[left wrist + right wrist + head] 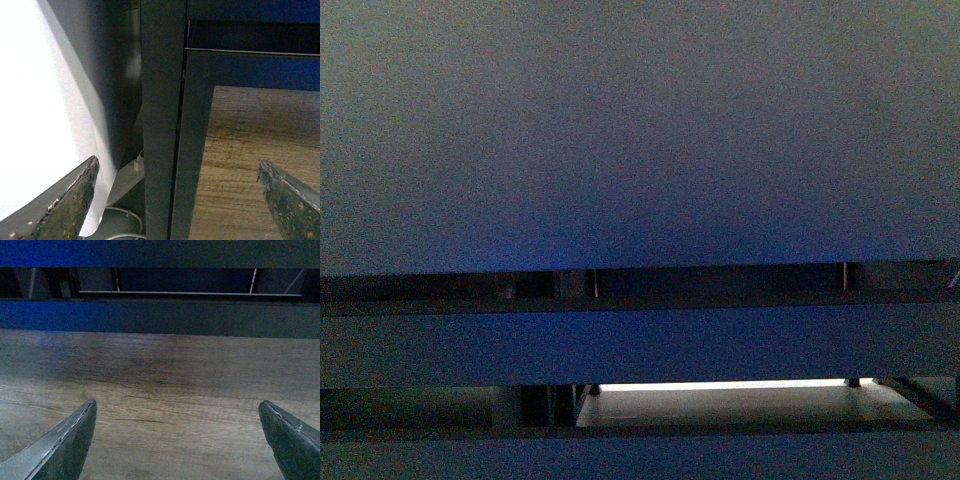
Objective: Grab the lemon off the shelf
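Wood-grain panel [160, 370] fills most of our right wrist view. A dark blue-grey rail [160, 315] of the shelf [640, 345] runs across beyond it, with a narrow gap further on. Our right gripper [177, 402] faces this panel, jaws wide apart with nothing between them. Our left gripper [177, 161] is also wide and empty, pointed at an upright dark post [160, 125] at the shelf's corner. Wood grain lies on one side of the post and a bright white surface [35, 100] on the other, with a thin white cable [122, 212] close beside the post. From the front, in dim light, we see only broad dark shelf bands close up, split by two horizontal gaps, and a pale strip of light [720, 384] through the lower gap. We cannot tell where the lemon is: it shows in none of our views.
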You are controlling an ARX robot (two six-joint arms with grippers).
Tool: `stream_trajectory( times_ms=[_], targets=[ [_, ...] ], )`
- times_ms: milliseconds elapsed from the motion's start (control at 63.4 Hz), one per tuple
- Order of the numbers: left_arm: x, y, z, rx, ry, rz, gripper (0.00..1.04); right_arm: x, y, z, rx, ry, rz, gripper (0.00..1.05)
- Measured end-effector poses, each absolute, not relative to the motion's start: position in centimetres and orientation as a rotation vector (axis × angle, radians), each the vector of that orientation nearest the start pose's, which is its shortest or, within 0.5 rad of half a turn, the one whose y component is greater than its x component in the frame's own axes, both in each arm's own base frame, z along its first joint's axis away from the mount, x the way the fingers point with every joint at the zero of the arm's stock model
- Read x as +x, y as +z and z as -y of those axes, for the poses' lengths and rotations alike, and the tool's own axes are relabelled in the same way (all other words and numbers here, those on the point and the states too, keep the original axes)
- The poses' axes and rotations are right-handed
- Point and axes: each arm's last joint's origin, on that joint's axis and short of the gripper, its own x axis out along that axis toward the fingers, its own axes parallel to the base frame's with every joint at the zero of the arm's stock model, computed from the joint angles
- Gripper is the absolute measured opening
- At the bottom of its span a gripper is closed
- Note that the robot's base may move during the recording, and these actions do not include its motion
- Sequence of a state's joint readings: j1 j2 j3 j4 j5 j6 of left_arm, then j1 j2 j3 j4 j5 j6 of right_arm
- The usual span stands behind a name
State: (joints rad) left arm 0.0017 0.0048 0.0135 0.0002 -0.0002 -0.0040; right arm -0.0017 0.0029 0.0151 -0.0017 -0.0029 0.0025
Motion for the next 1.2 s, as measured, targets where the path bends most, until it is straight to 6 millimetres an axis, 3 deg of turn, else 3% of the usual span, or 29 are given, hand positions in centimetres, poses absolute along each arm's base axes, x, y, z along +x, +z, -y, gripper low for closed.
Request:
stream_trajectory(
  times_ms=[1199],
  targets=[
    [9.71, 16.78, -0.02, -0.004, 0.002, 0.009, 0.97, 9.69, 16.83, 0.01, 0.002, 0.001, 0.01, 0.97]
  ],
)
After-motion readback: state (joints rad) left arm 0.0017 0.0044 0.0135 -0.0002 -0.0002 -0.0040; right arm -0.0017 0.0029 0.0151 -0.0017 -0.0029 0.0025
